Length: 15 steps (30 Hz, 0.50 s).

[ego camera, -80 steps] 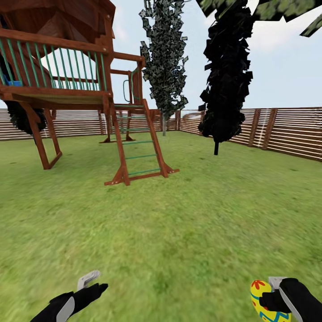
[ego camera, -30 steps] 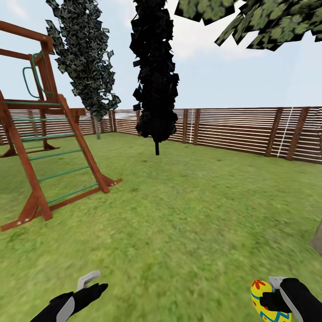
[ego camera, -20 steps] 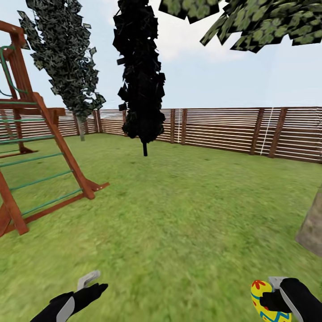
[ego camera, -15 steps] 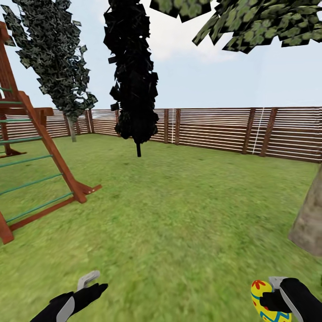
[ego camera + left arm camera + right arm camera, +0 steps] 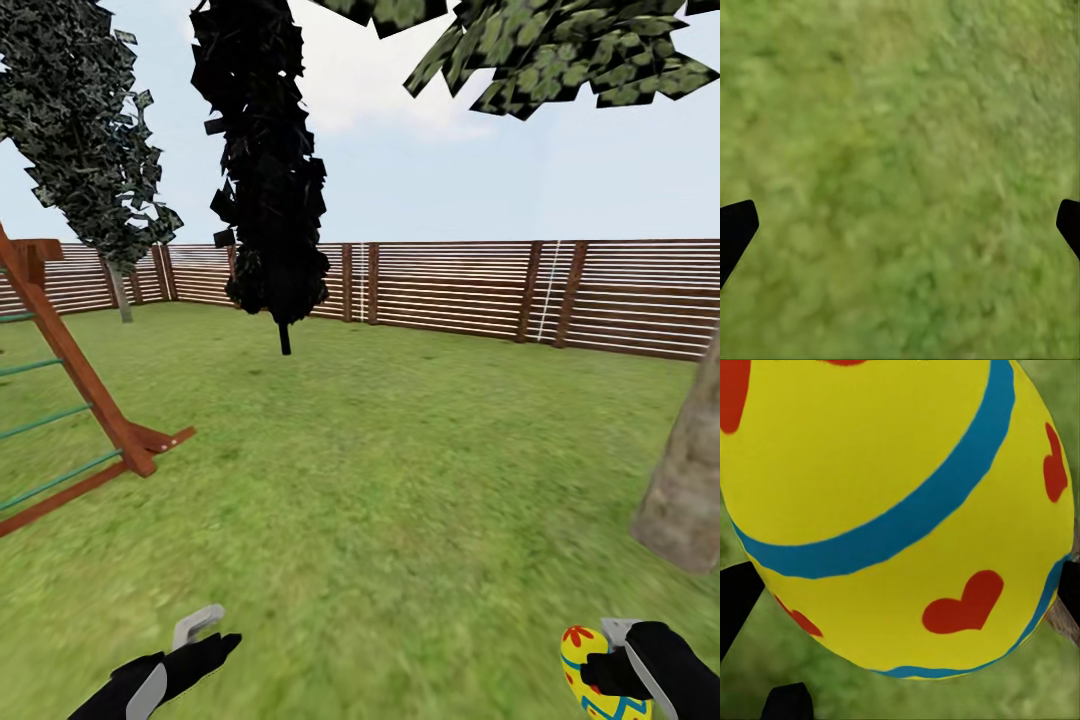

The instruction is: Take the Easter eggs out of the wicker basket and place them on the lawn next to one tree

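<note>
The view has swung right; a grey-brown tree trunk [image 5: 688, 490] now stands near right; the right claw [image 5: 612, 668] grips an egg [image 5: 585, 675]; the left claw [image 5: 200, 640] hangs open, empty; the drop spot looks close.

One Easter egg [image 5: 584, 676]: yellow, blue bands, red spots and hearts; clamped in the right tool [image 5: 610, 668], held above the lawn [image 5: 400, 480]. Tree [image 5: 690, 480]: grey-brown bark trunk rising from the lawn just ahead of the egg, slightly tilted; green canopy overhead. Lawn mottled green, flat, running from the trunk back to the garden's slatted fence [image 5: 620, 295].
</note>
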### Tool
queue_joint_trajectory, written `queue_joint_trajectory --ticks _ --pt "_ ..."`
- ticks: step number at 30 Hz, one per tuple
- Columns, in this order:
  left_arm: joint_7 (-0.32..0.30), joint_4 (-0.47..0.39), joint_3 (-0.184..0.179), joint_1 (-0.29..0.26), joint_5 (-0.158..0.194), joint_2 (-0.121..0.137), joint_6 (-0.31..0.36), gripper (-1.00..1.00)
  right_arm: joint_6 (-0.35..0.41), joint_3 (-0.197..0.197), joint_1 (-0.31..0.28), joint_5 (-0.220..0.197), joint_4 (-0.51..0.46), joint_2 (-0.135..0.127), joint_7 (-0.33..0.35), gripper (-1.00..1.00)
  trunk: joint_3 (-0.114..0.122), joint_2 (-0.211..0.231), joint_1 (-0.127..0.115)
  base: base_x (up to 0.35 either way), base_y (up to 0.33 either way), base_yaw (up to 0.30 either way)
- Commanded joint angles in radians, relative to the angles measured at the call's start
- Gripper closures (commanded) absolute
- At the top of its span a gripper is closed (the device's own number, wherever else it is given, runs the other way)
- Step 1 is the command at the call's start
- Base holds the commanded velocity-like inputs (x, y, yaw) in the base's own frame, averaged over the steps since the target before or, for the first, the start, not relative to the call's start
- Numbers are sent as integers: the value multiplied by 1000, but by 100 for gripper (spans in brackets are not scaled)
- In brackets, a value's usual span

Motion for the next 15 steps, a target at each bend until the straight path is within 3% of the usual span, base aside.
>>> queue_joint_trajectory --ticks 1,11,15 --pt "-3 -1 6 -1 7 0 9 -100 5 0 0 -2 -2 -1 1 100 -1 -1 1 325 120 0" --pt "-3 -1 6 -1 8 0 9 -100 5 0 0 -4 -2 -3 1 100 -1 -1 1 333 66 -1" --pt "-3 -1 6 -2 8 0 9 -100 7 0 0 -5 -1 -2 1 100 -1 -1 1 336 2 -185"
